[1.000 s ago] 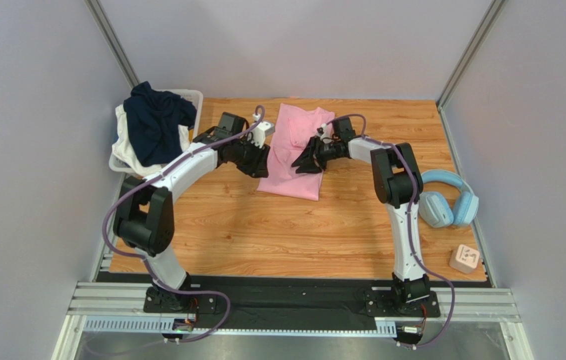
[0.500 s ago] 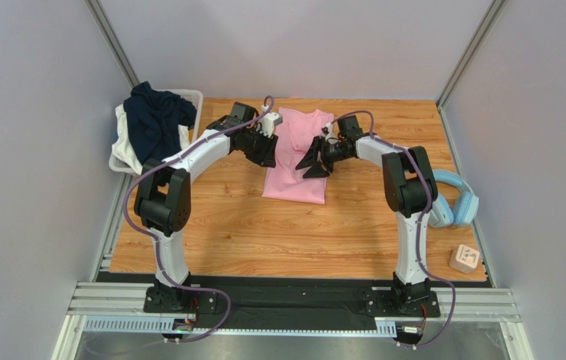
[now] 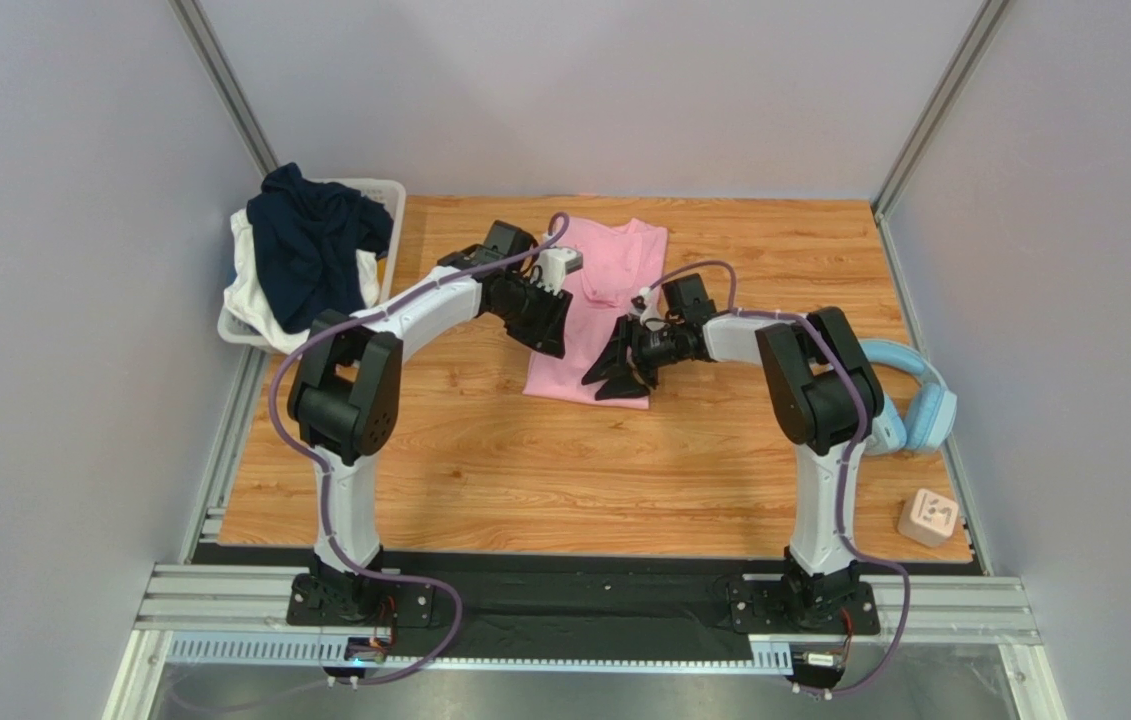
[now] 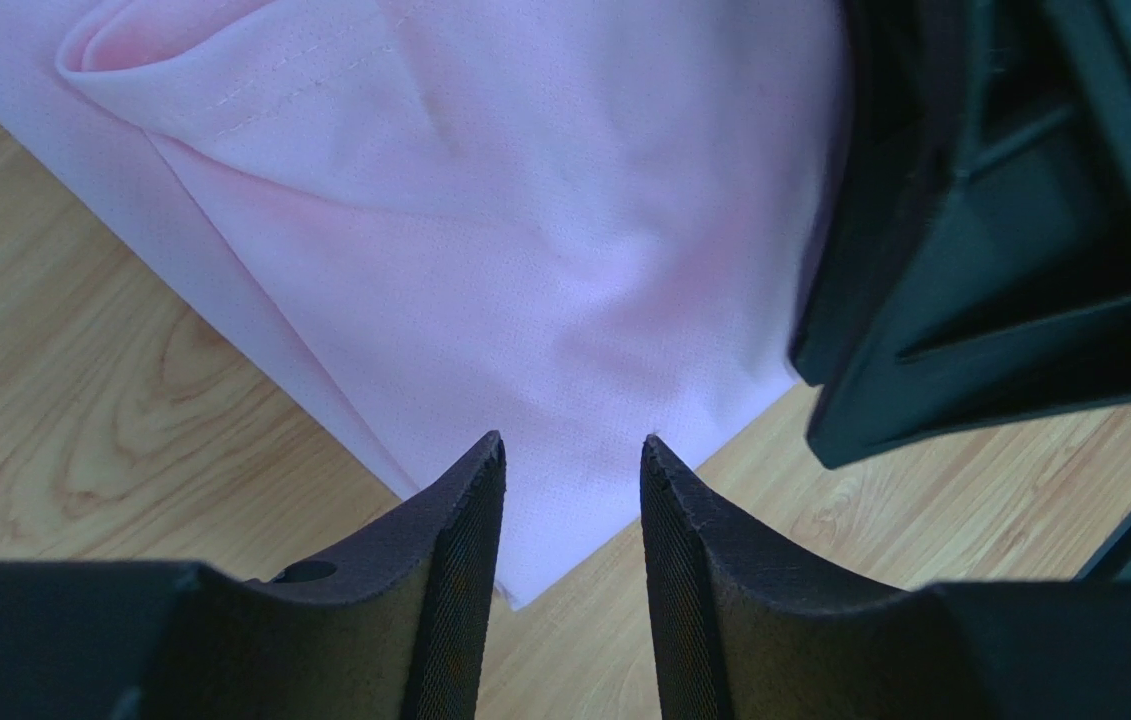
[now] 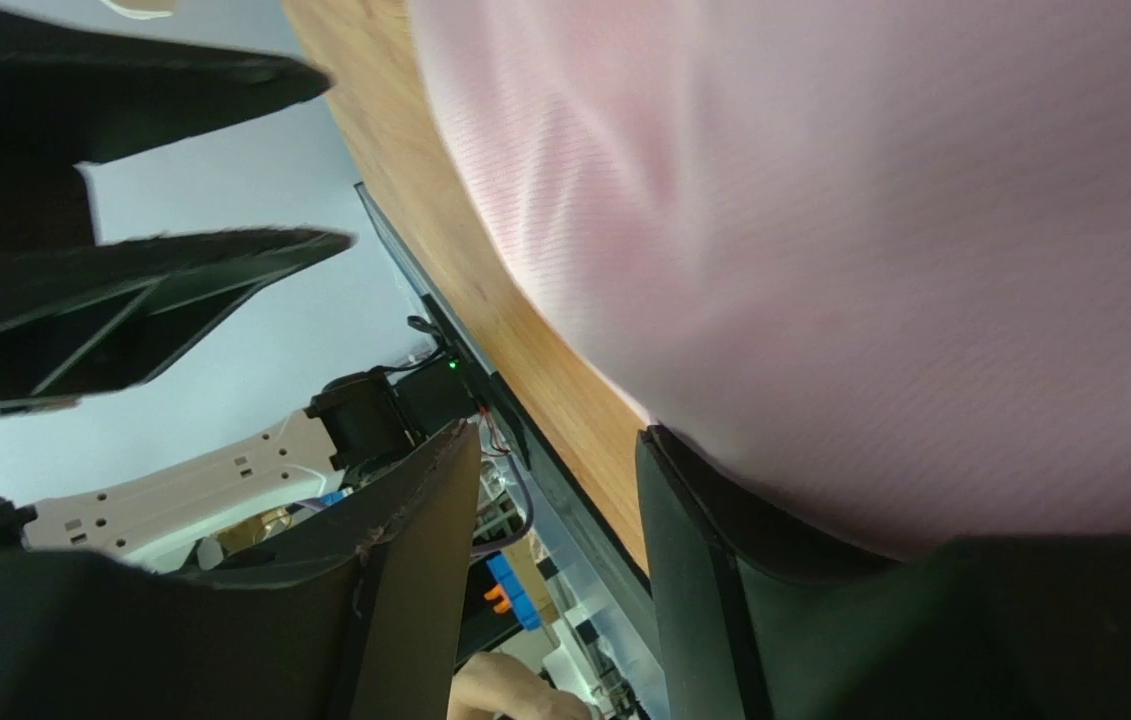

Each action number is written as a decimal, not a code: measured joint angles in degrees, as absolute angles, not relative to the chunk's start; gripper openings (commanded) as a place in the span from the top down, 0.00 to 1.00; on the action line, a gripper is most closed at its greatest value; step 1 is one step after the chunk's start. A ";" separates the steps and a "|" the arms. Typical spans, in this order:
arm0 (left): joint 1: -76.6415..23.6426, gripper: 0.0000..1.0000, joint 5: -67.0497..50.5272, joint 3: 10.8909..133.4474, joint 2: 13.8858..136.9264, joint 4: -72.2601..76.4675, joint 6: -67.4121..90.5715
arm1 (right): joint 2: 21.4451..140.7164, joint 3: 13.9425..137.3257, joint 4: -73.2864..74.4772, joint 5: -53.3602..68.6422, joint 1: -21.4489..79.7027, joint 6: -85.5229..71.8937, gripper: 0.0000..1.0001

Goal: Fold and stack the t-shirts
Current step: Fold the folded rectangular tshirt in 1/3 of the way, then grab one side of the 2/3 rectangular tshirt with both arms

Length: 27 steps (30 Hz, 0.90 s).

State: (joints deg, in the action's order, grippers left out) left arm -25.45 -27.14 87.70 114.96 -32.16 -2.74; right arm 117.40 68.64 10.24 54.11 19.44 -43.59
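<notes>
Grippers moved nearward along pink t-shirt (image 3: 601,263); left gripper (image 4: 571,450) and right gripper (image 5: 559,443) fingers apart, nothing clamped. Fold judged partial; navy t-shirt (image 3: 308,240) unfolded in basket (image 3: 388,192), tabletop far-left corner.

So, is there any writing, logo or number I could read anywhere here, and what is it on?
No text here can be read.
Small tan block: dark mark on its top face, too small to read.
Pink t-shirt, navy t-shirt, light blue headphones: no print or brand visible.
</notes>
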 measured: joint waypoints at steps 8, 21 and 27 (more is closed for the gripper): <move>-24.18 0.55 -27.99 80.27 108.05 -33.10 -2.98 | 121.84 68.49 7.84 56.29 19.07 -44.56 0.56; -23.53 0.55 -28.95 74.98 92.12 -32.12 -3.05 | 116.07 71.20 10.90 55.40 19.07 -44.91 0.54; -23.62 0.55 -29.10 73.06 93.60 -31.97 -2.92 | 121.14 76.07 10.35 55.37 19.07 -45.23 0.55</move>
